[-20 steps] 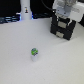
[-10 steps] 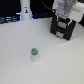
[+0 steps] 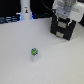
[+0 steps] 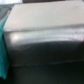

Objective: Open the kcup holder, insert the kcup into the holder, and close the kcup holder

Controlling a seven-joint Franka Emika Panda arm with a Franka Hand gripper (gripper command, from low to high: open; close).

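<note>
The kcup (image 3: 34, 53), a tiny white pod with a green top, stands upright on the white table toward the exterior view's left of centre. The kcup holder (image 3: 61, 31), a black boxy unit, sits at the back on the exterior view's right. My gripper (image 3: 65, 17) hangs directly over the holder, its fingers reaching down in front of the holder's top; whether they are open or shut does not show. The wrist view is filled by a blurred dark and grey surface (image 4: 45, 45) very close to the camera, with no fingers visible.
A tall white bottle-like object (image 3: 25, 10) stands at the back on the exterior view's left, against a dark backdrop. The white table (image 3: 55, 65) spreads around the kcup. A teal strip (image 4: 4, 50) shows at one edge of the wrist view.
</note>
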